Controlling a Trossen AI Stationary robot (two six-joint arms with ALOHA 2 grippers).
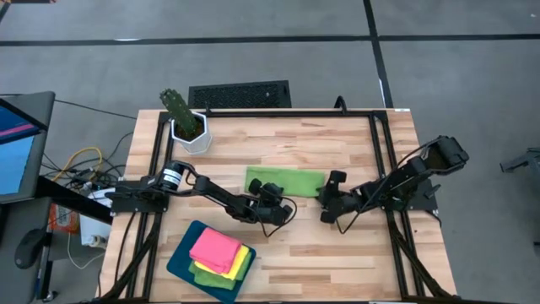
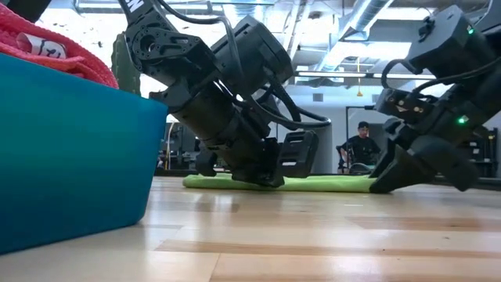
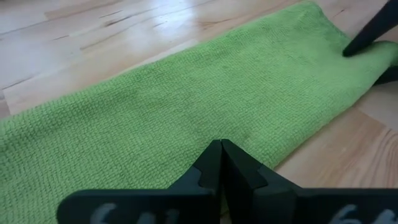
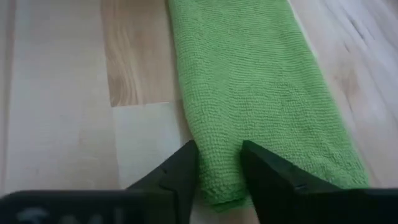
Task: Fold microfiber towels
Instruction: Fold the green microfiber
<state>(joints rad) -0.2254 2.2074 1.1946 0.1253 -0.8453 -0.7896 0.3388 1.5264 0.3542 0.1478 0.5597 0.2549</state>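
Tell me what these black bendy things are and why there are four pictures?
They are two robot arms at a wooden table. Each ends in a gripper, a pincher with two fingers. One picture looks straight down from above, one looks across from table height, and two come from small cameras on the arms' wrists.

In the middle lies a green towel, folded into a long strip. The left gripper has its fingers pressed together at the towel's long edge. The right gripper has one end of the towel between its slightly parted fingers.

Near the front, a teal tray holds a pile of towels, pink on top. A potted cactus stands at the back.
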